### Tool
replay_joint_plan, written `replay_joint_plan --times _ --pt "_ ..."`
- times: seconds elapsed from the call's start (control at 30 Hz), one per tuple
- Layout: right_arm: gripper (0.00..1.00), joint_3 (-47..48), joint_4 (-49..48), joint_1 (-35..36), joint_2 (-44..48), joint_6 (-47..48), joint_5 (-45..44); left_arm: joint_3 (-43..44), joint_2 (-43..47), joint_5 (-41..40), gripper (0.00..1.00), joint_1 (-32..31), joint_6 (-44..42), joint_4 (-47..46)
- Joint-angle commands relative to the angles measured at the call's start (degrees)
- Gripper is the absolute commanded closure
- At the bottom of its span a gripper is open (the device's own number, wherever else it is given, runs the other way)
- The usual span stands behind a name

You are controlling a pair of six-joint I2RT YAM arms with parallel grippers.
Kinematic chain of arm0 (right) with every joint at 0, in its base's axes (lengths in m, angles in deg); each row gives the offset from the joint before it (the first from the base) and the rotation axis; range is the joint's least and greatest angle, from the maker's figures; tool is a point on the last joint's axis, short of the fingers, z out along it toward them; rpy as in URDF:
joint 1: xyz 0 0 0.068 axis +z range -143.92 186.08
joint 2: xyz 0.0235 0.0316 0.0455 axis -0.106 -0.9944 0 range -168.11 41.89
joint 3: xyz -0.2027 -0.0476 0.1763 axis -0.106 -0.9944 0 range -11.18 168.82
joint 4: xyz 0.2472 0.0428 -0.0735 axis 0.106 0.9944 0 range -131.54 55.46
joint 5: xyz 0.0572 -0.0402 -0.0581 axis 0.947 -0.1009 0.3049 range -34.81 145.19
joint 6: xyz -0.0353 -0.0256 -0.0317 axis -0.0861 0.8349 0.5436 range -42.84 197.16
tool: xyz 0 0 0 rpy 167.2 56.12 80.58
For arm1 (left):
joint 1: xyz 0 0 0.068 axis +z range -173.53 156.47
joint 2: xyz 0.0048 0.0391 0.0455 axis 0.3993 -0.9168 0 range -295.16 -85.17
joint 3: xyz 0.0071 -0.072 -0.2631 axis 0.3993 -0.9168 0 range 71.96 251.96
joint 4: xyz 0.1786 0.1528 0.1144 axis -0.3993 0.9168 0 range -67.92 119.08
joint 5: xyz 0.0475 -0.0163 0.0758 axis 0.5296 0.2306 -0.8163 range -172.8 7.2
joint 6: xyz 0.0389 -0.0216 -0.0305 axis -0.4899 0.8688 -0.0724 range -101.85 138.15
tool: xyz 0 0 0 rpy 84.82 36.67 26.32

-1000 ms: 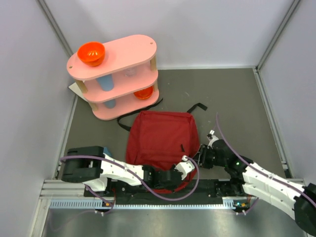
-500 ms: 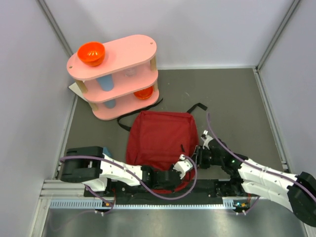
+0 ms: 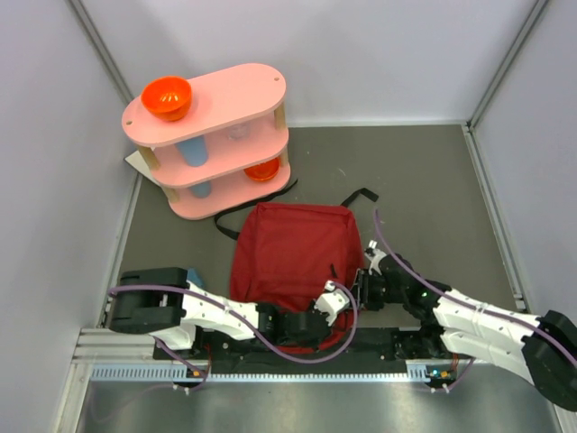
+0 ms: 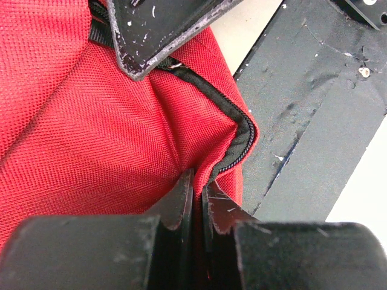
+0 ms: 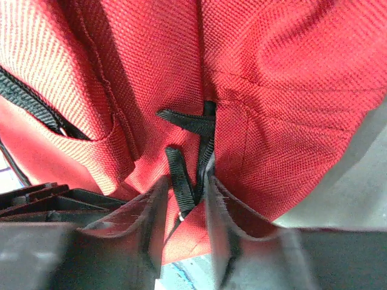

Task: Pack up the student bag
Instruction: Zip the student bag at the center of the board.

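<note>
Two claws on student bag [image 3: 293,248], left claw [image 4: 196,183] pinching fabric, right claw [image 5: 186,181] nudged closer around black strap [image 5: 176,162], grip unclear.

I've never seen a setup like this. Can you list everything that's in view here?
student bag: one, dark red, lying on the middle of the table, close to the arms
straps: black, trailing from the bag's far end
shelf: one, pink, three tiers, far left
bowls: two, orange, one on the shelf's top, one on its bottom tier
cups: two, blue, one on the middle tier, one on the bottom tier
table: one, grey
left gripper: one, black, shut on the bag's zip edge
right gripper: one, black, fingers apart around a black pull tab on the bag
</note>
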Motion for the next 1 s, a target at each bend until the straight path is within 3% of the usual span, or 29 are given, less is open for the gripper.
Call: replay_joint_plan --times 0.0,0.07,0.1,0.23,0.43,0.53,0.73,0.97 --pt "0.78 0.9 -3.4 0.6 -1.6 2.2 -0.6 -3.2 -1.5 6.7 0.92 -1.4 3.0 7.3" --pt "0.87 1.2 -3.0 0.6 -1.6 2.6 -0.8 -3.4 -1.3 6.5 0.92 -1.4 3.3 7.4" --pt "1.0 1.2 -3.4 0.6 -1.3 2.5 -0.4 -3.5 -1.3 6.4 0.92 -1.4 3.3 7.4" --pt "1.0 0.8 -2.5 0.6 1.4 1.6 -1.0 -3.3 -1.1 6.1 0.92 -1.4 3.4 7.8" --pt "1.0 -1.6 4.4 0.7 19.6 -3.1 -15.7 -3.2 -0.1 5.2 0.93 -1.4 2.8 8.7" --pt "1.0 -1.7 4.4 0.6 23.3 -4.0 -20.6 -3.1 1.3 4.5 0.93 -1.4 2.3 9.0" --pt "1.0 -1.6 2.2 0.4 19.9 -6.6 -25.1 -2.6 4.4 1.9 1.0 -2.2 0.8 10.3" --pt "1.0 -2.1 -4.0 -0.2 16.9 -8.6 -34.1 -3.4 7.7 -1.6 1.0 -6.9 -0.2 9.9"
